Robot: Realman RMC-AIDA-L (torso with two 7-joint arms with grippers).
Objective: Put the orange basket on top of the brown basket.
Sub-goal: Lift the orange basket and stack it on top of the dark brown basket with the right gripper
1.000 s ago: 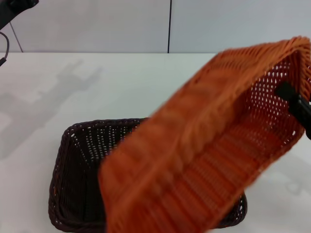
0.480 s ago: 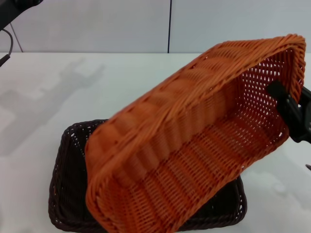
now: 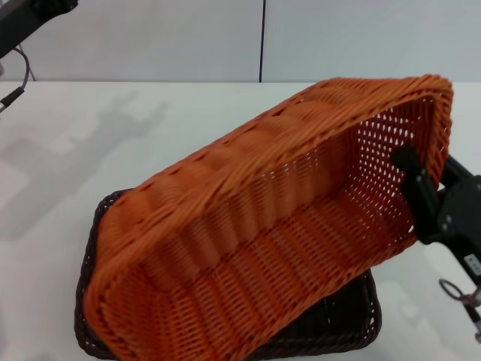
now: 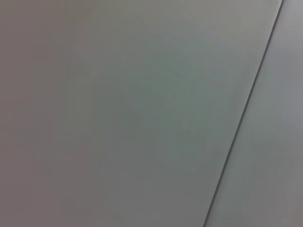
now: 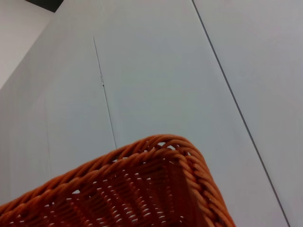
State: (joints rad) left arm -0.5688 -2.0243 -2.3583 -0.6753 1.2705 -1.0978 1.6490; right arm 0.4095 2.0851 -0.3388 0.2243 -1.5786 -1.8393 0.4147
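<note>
The orange basket (image 3: 285,226) hangs tilted in the air, its right end high and its left end low over the brown basket (image 3: 89,256). The brown basket sits on the white table (image 3: 165,128) at the front and is mostly hidden under the orange one. My right gripper (image 3: 421,199) is shut on the orange basket's right short wall, with one black finger (image 3: 409,177) inside it. The right wrist view shows the orange basket's braided rim (image 5: 142,189) against the wall. My left arm (image 3: 30,15) is moving slowly right, high at the far left.
A grey panelled wall (image 3: 338,37) stands behind the table. The left wrist view shows only that wall (image 4: 142,113). A small cable with a ring (image 3: 460,292) hangs below my right wrist.
The orange basket has swung left and down, its low end now reaching over the brown basket's left side. My right gripper has moved left and lower with it.
</note>
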